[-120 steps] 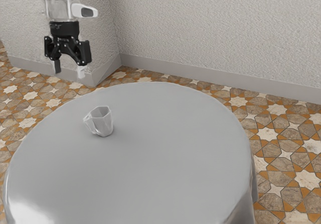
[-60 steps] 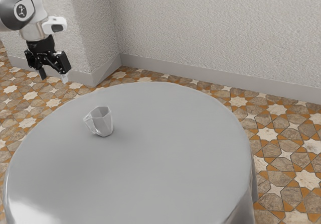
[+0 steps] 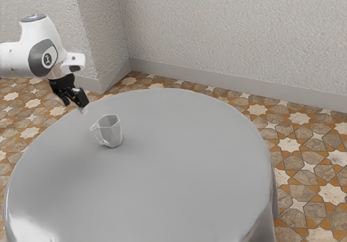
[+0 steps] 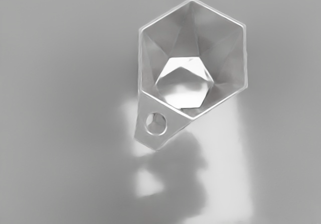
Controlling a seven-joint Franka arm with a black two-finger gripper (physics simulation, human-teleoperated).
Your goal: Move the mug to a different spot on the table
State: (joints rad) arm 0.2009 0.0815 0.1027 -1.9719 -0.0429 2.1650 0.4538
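Observation:
A pale grey faceted mug (image 3: 107,130) stands upright on the round grey table (image 3: 179,160), toward the exterior view's left. My gripper (image 3: 75,104) hangs tilted above the table's left edge, up and to the left of the mug, clear of it. Its fingers are open and hold nothing. In the wrist view the mug (image 4: 186,83) is seen from above, with a six-sided rim and a flat handle (image 4: 156,125) with a round hole.
The table stands on a patterned tile floor (image 3: 303,144). Textured walls meet in a protruding corner (image 3: 103,36) behind the arm. Bare tabletop stretches to the right of the mug and in front of it.
My arm has swung down and turned: the gripper dropped from high near the wall, went left, then came toward the mug. The mug has stayed put.

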